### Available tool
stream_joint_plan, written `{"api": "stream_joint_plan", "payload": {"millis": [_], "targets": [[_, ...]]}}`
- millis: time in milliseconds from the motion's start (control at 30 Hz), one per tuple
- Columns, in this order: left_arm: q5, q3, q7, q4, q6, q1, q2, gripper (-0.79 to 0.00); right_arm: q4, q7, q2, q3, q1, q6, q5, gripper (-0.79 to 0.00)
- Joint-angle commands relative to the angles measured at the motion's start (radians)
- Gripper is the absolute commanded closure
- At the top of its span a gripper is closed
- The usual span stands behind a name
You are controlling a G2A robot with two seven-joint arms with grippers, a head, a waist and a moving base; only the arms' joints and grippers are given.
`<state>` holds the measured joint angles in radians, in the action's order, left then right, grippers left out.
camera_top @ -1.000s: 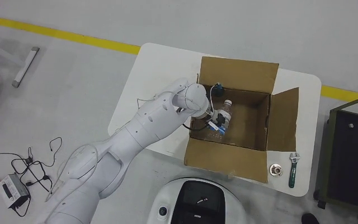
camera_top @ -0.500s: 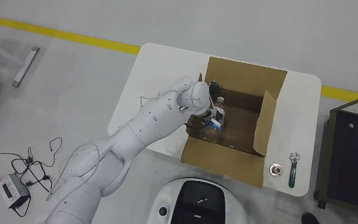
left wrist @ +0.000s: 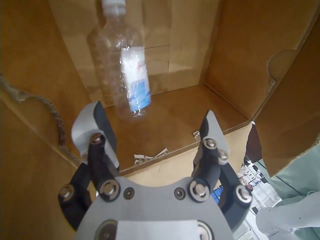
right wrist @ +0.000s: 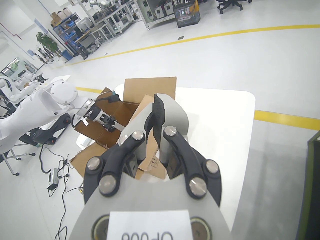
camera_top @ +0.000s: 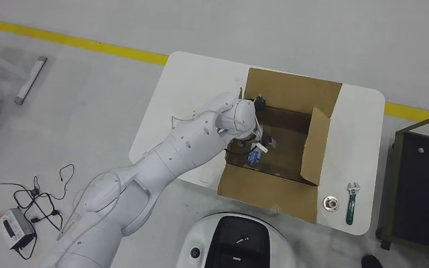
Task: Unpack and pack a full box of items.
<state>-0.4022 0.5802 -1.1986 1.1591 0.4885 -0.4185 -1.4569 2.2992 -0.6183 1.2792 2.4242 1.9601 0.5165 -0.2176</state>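
The left gripper [left wrist: 152, 112] is lowered into the cardboard box [camera_top: 268, 187] at its left side, with its fingers spread wide and nothing between them. In the top view the contents beneath are largely covered by the wrist. In the left wrist view a clear plastic bottle [left wrist: 120, 61] with a white cap and a blue-and-white label is seen in full inside the box, close to one wall and apart from the fingertips. Whether it stands or leans cannot be told. Torn cardboard is seen along the top edge of a box wall. The right flap [camera_top: 315, 144] is raised upright. The right gripper [right wrist: 156, 116] is held well apart from the box, fingers pressed together on nothing. On the white table [camera_top: 181, 87], right of the box, a round metal fitting [camera_top: 329, 202] and a wrench [camera_top: 351, 202] lie near each other.
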Motion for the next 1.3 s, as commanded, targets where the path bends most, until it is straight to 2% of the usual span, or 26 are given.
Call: {"api": "stream_joint_plan", "payload": {"millis": [0,200,400,700,933,1100,1133,1233,1267], "targets": [[-0.007,0.012,0.005,0.027,0.004,-0.007,0.005,-0.785,0.0,0.0,0.0,0.0,0.0,0.0,0.0,0.0],[-0.025,0.069,0.023,0.135,-0.06,-0.037,0.027,-0.785,0.0,0.0,0.0,0.0,0.0,0.0,0.0,0.0],[-0.129,0.156,0.071,0.31,-0.128,-0.081,0.068,-0.785,0.0,0.0,0.0,0.0,0.0,0.0,0.0,0.0],[-0.351,0.273,0.04,0.572,-0.146,-0.193,0.127,-0.785,0.0,0.0,0.0,0.0,0.0,0.0,0.0,0.0],[-0.45,0.365,0.042,0.662,-0.097,-0.271,0.152,-0.785,0.019,-0.01,0.0,-0.034,0.014,-0.019,-0.026,0.0],[-0.504,0.409,0.041,0.702,-0.07,-0.309,0.162,-0.785,0.051,-0.04,0.003,-0.095,0.084,0.057,-0.01,0.0],[-0.512,0.418,0.042,0.708,-0.06,-0.317,0.163,-0.785,0.051,-0.051,0.004,-0.119,0.103,0.082,0.004,-0.111],[-0.516,0.425,0.041,0.714,-0.051,-0.324,0.164,-0.785,0.051,-0.068,0.005,-0.16,0.142,0.146,-0.012,-0.785],[-0.516,0.425,0.041,0.714,-0.051,-0.324,0.164,-0.785,0.051,-0.07,0.005,-0.17,0.151,0.148,-0.015,-0.785]]}}
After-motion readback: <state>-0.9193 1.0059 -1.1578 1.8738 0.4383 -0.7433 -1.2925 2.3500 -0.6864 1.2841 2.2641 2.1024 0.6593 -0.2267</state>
